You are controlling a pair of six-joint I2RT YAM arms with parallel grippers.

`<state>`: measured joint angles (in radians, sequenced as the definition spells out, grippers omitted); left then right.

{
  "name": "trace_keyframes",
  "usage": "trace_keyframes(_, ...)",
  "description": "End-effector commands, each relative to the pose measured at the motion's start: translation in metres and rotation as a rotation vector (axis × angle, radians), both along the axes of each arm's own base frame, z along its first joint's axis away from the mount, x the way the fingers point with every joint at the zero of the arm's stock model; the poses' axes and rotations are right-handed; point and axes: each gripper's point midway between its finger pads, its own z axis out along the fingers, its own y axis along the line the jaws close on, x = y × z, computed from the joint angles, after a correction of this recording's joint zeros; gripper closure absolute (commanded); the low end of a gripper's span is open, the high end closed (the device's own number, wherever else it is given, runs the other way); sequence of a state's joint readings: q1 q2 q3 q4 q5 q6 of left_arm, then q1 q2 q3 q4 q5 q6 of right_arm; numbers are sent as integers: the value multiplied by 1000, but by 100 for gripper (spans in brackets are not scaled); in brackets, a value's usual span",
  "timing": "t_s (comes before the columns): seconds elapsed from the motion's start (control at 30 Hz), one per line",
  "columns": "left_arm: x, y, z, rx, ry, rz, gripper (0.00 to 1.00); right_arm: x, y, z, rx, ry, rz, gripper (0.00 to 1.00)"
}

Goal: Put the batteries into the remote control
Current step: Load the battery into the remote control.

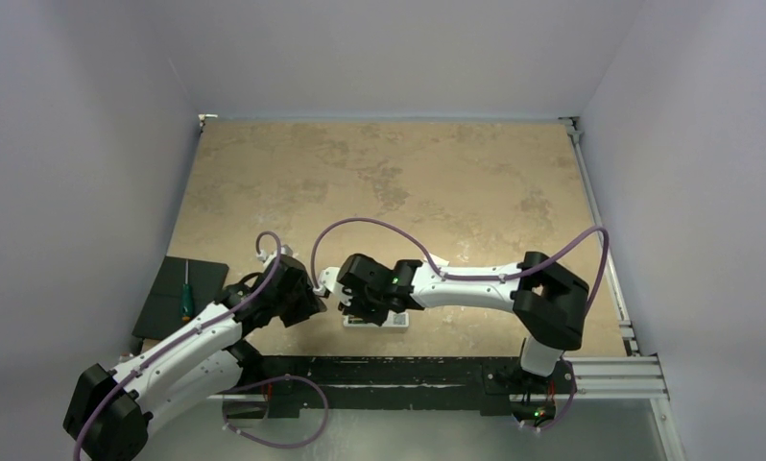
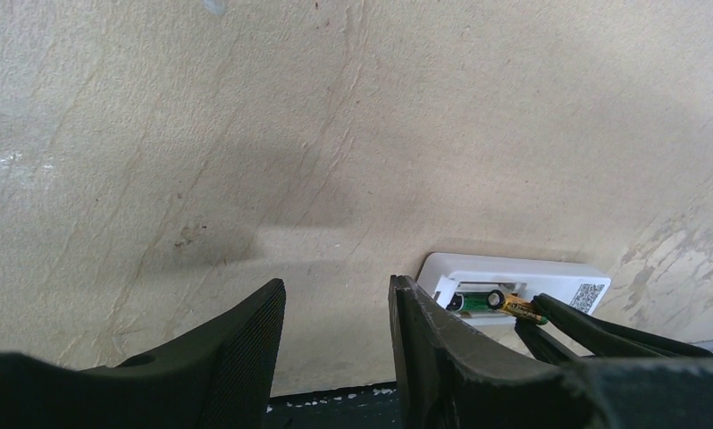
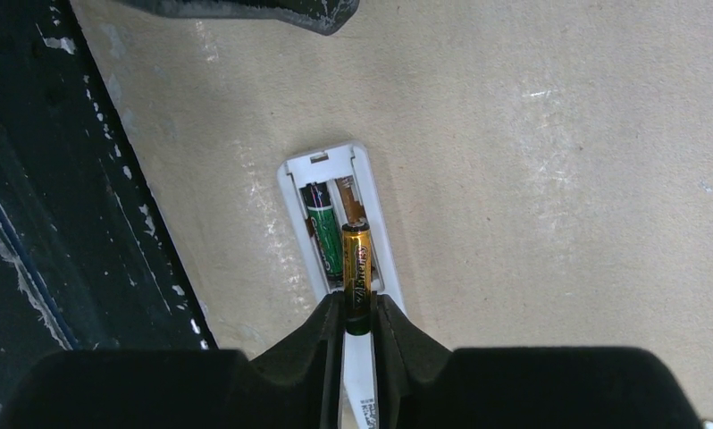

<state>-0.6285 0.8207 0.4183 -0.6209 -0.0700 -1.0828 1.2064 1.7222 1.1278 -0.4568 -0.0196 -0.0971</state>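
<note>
The white remote control (image 3: 293, 192) lies back up on the table, its battery recess open; it also shows in the left wrist view (image 2: 549, 275) and under the right gripper in the top view (image 1: 395, 322). The dark green battery (image 3: 322, 234) lies in the recess's left slot (image 2: 470, 302). My right gripper (image 3: 358, 315) is shut on the gold battery (image 3: 356, 264), holding it by its dark end over the right slot (image 2: 517, 307). My left gripper (image 2: 335, 313) is open and empty, just left of the remote (image 1: 317, 288).
A dark pad (image 1: 168, 288) with a green-handled screwdriver (image 1: 186, 298) lies at the table's left edge. The black rail (image 3: 40, 206) of the near table edge runs close beside the remote.
</note>
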Motion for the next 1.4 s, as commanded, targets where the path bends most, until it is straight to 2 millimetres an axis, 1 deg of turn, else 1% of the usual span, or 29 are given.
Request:
trace_keyframes(0.0, 2, 3, -1, 2, -6, 26, 54, 0, 18, 10, 45, -5, 34, 76)
trace_keyframes(0.27, 2, 3, -2, 1, -5, 25, 54, 1, 20, 10, 46, -7, 30, 71)
trace_keyframes(0.37, 2, 3, -2, 1, -6, 25, 54, 2, 20, 13, 53, -14, 21, 69)
trace_keyframes(0.47, 2, 2, -2, -1, -5, 24, 54, 6, 22, 19, 72, -34, 4, 66)
trace_keyframes(0.63, 1, 1, -4, -5, -1, 18, 54, 13, 21, 31, 99, -73, -42, 64)
trace_keyframes(0.73, 1, 0, -5, -5, 3, 14, 54, 14, 21, 40, 132, -79, -68, 62)
trace_keyframes(0.87, 2, -1, -5, -6, 6, 8, 54, 14, 14, 48, 153, -84, -114, 61)
trace_keyframes(1.03, 2, -5, -7, -15, 14, -9, 57, 14, 7, 51, 152, -55, -225, 60)
trace_keyframes(1.17, 1, -10, -10, -31, 26, -27, 60, 11, 6, 55, 180, -14, -310, 60)
trace_keyframes(1.37, -1, -18, -14, -59, 42, -65, 64, 7, -2, 61, 232, 55, -499, 62)
